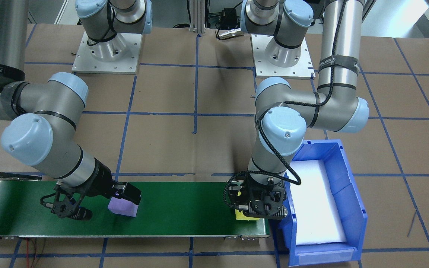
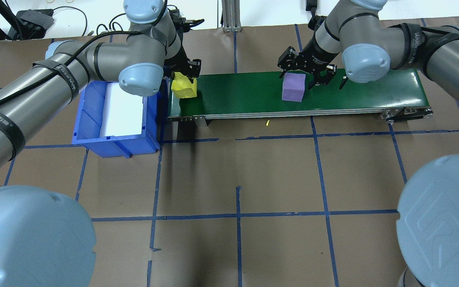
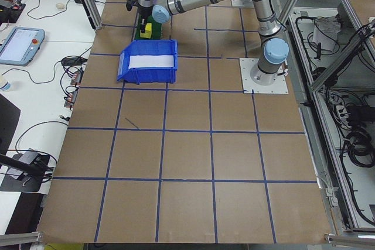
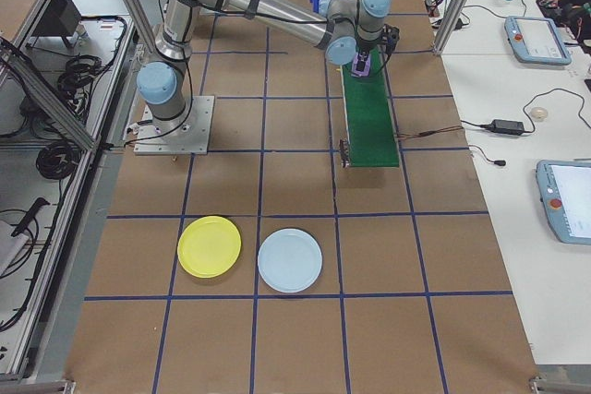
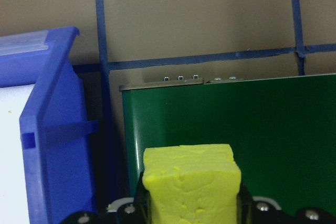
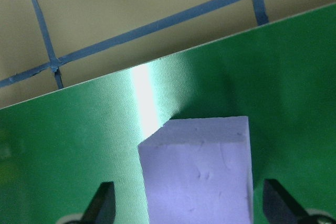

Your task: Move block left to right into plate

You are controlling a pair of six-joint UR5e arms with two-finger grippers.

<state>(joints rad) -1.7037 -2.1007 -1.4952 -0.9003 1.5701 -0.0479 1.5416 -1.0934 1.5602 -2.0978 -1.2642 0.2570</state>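
Brown-papered desk [image 2: 237,167], green belt [image 2: 253,97] at far edge. Left hand [image 5: 191,211] clamped on yellow block [image 5: 191,182] at belt's end. Right hand [image 6: 189,208] spread around purple block [image 6: 197,174], not gripping. Yellow plate [image 4: 210,246] well apart. Likely next: closing, lifting, long carry.

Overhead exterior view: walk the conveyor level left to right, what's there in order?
blue bin → yellow block in the left gripper → bare green belt → purple block → right gripper, open, right behind that block.
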